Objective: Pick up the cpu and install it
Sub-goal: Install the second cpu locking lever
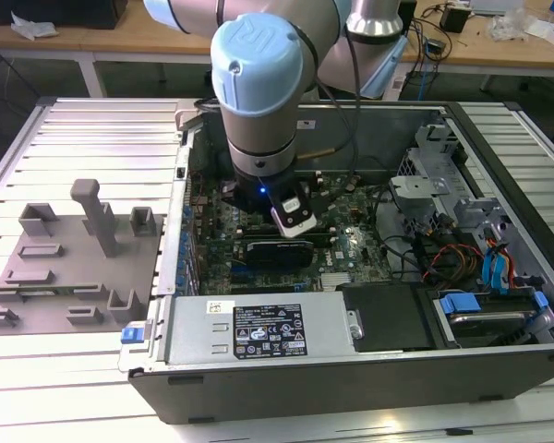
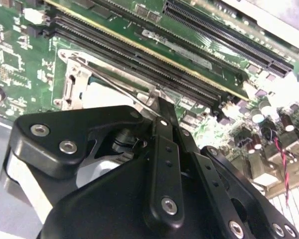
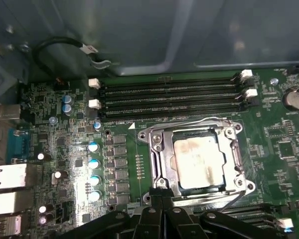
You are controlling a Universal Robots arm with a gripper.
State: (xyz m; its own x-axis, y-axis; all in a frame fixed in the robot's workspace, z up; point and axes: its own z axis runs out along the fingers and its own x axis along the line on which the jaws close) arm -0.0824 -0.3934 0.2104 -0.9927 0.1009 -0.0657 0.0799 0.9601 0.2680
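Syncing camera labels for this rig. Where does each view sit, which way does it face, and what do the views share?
Exterior view: off the arm, looking down into the open computer case; arm and wrist show.
First wrist view: on the arm, facing the motherboard; the cpu lies in the socket frame; the gripper shows.
Second wrist view: on the arm, close over the gripper; looks along the memory slots.
Shared: both wrist views show the socket frame and slots.

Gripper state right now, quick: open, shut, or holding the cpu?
Gripper: fingers shut together, holding nothing; the cpu sits in the socket frame.
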